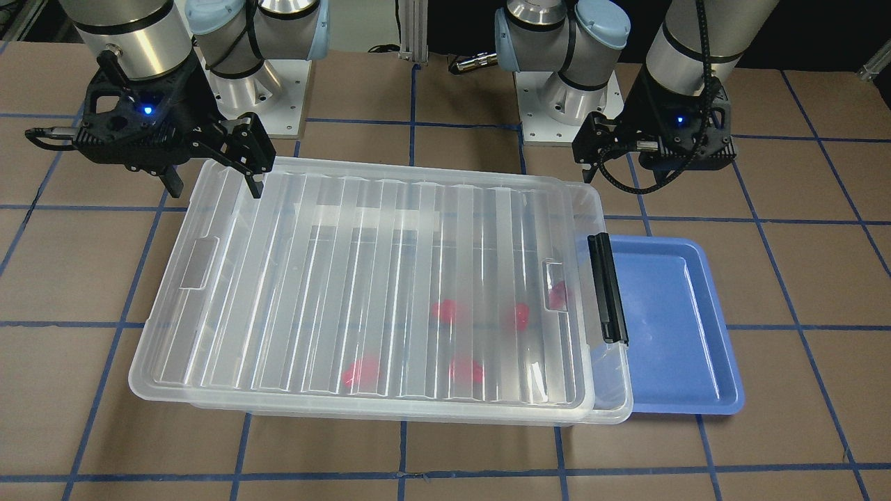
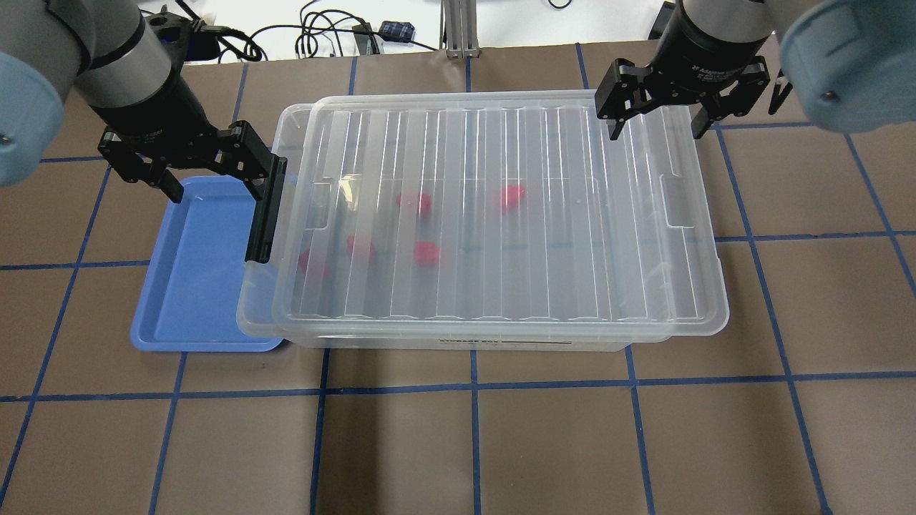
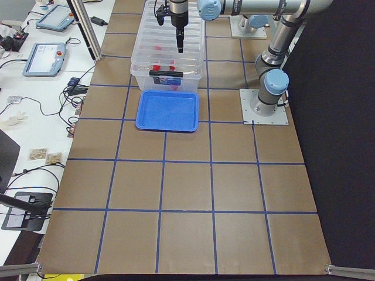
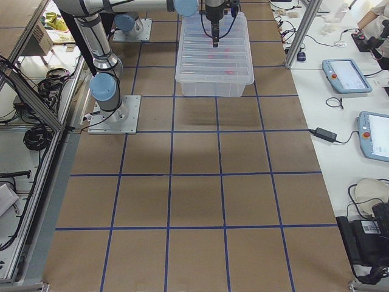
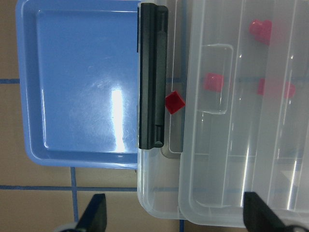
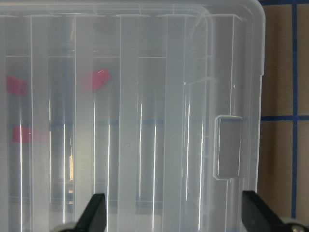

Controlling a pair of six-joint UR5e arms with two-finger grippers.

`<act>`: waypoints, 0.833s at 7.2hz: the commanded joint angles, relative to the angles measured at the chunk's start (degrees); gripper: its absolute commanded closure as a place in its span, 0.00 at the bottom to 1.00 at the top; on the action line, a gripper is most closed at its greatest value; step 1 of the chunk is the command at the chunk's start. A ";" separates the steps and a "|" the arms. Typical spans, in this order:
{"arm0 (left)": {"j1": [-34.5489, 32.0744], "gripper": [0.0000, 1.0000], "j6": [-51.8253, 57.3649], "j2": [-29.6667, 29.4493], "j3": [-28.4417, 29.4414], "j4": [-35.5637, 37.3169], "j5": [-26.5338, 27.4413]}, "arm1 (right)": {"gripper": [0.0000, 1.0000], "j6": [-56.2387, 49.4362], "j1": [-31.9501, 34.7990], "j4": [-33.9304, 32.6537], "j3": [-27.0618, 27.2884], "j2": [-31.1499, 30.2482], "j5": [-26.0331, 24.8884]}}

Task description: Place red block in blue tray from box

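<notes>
The box (image 2: 501, 336) is a clear bin with a ribbed lid (image 2: 544, 214) resting on it, shifted toward my right. This leaves a gap at the end with the black latch (image 2: 263, 211). Several red pieces show blurred through the lid (image 2: 512, 194). One (image 5: 175, 102) shows sharply in the gap beside the latch (image 5: 152, 77). I cannot tell which is the red block with a stud. The blue tray (image 2: 193, 286) lies empty against the latch end. My left gripper (image 2: 215, 187) is open above the latch and tray edge. My right gripper (image 2: 655, 127) is open over the lid's end away from the latch.
The brown table has a blue tape grid. The arm bases (image 1: 564, 97) stand behind the box. A side bench holds tablets (image 3: 44, 58) and cables. A handle recess (image 6: 228, 147) shows in the lid under my right gripper (image 6: 176, 215).
</notes>
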 commanded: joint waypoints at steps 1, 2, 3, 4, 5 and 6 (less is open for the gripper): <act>-0.05 0.00 0.04 0.00 -0.09 0.16 0.00 | 0.00 0.02 0.00 0.08 0.00 0.03 -0.16; -0.05 0.00 0.04 -0.09 -0.09 0.08 0.09 | 0.00 0.02 0.00 0.08 0.00 -0.06 -0.17; -0.05 0.00 0.04 0.00 -0.18 0.08 0.00 | 0.00 0.02 -0.08 0.08 0.00 -0.06 -0.25; -0.05 0.00 0.04 0.00 -0.18 0.08 0.00 | 0.00 -0.07 -0.08 0.17 0.00 0.11 -0.25; -0.05 0.00 0.04 -0.09 -0.18 0.08 0.09 | 0.00 -0.07 -0.17 0.09 0.00 0.20 -0.34; -0.05 0.00 0.04 0.00 -0.18 0.08 0.00 | 0.00 -0.59 -0.52 -0.26 0.52 0.46 -0.08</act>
